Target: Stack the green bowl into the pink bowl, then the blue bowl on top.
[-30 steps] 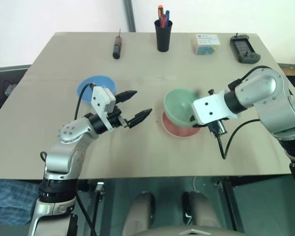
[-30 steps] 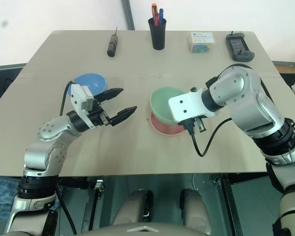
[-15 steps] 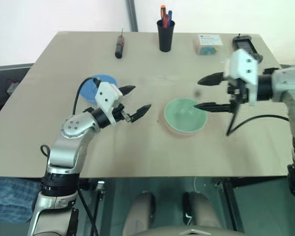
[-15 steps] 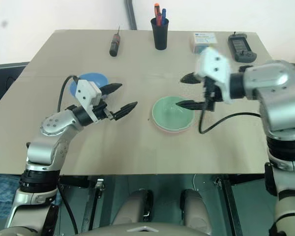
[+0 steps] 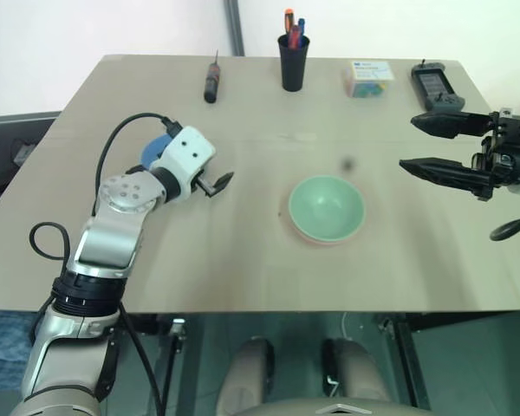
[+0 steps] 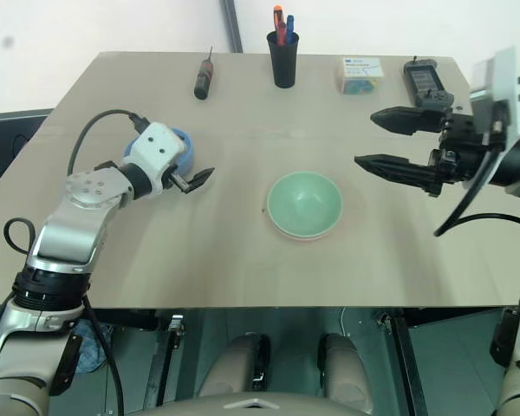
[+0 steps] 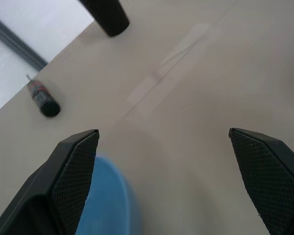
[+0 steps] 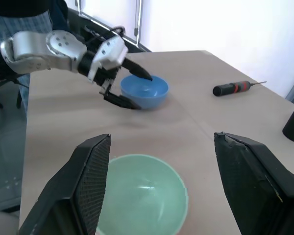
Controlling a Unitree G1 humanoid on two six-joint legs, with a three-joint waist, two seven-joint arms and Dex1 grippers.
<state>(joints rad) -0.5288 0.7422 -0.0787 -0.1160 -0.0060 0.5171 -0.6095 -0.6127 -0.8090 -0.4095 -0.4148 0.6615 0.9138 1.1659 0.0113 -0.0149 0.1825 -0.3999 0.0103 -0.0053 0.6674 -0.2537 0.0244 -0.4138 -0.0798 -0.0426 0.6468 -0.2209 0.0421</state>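
green bowl (image 5: 327, 206): sitting nested in the pink bowl (image 5: 305, 235), which just peeks out as a thin rim underneath, about mid-table (image 5: 243, 269)
blue bowl (image 8: 144, 91): well off to the robot's left of the green bowl, upright on the table
left gripper (image 8: 130, 89): fingers spread wide, right at the blue bowl, one finger over its rim, holding nothing
right gripper (image 5: 433, 146): spread wide and empty, up in the air on the far right of the green bowl
pen cup (image 5: 293, 61): back edge, beyond the green bowl
screwdriver (image 5: 211, 80): back edge too, left of the cup
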